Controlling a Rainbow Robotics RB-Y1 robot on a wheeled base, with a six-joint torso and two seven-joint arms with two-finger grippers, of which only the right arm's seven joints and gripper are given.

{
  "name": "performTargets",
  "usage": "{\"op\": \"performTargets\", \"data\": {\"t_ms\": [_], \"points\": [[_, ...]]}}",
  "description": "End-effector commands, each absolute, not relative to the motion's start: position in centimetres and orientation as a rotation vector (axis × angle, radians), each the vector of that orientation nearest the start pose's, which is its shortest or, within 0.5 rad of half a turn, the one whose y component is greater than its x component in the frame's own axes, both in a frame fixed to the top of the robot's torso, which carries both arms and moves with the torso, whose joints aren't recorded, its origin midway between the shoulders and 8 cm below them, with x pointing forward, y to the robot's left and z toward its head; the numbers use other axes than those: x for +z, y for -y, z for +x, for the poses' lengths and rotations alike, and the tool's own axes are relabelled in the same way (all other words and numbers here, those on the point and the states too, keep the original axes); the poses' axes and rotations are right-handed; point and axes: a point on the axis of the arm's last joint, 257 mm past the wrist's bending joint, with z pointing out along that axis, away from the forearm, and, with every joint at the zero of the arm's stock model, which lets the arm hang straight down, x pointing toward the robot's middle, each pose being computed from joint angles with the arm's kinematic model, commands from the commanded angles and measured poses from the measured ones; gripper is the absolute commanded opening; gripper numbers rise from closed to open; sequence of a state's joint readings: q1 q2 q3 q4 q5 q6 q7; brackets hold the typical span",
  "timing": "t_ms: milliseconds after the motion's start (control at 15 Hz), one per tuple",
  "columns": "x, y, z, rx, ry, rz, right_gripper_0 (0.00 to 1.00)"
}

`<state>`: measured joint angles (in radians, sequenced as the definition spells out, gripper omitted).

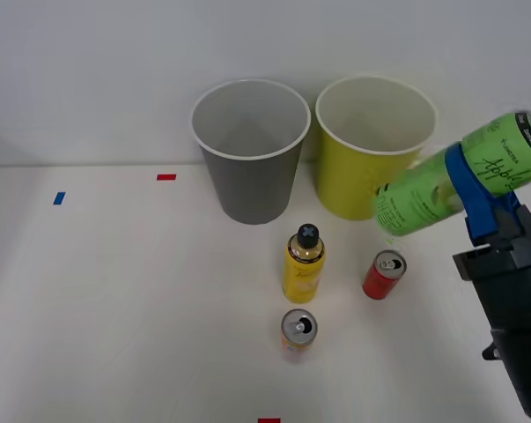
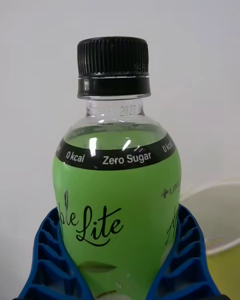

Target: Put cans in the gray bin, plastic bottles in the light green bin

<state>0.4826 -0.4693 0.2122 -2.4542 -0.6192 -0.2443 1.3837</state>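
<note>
At the right edge of the front view, the right claw (image 1: 476, 189) grips the green bottle (image 1: 450, 181), which is lifted off the table (image 1: 115, 308) and tipped nearly sideways, its lower end overlapping the light green bin (image 1: 353, 176) in the upper middle-right. In the wrist view the blue ribbed fingers (image 2: 47, 260) press both sides of the bottle's green label (image 2: 117, 215), with the black cap (image 2: 113, 65) clear above them. The gray bin (image 1: 250, 150) stands just left of the light green one. Below the bins, near centre frame, the yellow bottle (image 1: 304, 264) stands upright, with the red can (image 1: 385, 275) to its right and the orange-yellow can (image 1: 298, 330) just below it.
</note>
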Motion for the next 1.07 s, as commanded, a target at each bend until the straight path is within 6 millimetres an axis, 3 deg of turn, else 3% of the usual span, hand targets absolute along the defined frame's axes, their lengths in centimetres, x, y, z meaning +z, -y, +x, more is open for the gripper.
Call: {"op": "performTargets", "data": {"t_ms": [67,400,600,800,1067], "points": [[4.3,17.9,38.2,0.701,-1.068,0.095,0.0],[7.2,16.7,41.2,0.68,-1.09,0.062,0.0],[7.5,16.8,44.6,0.658,-1.071,0.067,0.0],[7.8,17.6,49.3,0.581,-1.067,0.052,0.0],[6.9,18.7,54.2,0.476,-1.111,0.022,0.0]]}}
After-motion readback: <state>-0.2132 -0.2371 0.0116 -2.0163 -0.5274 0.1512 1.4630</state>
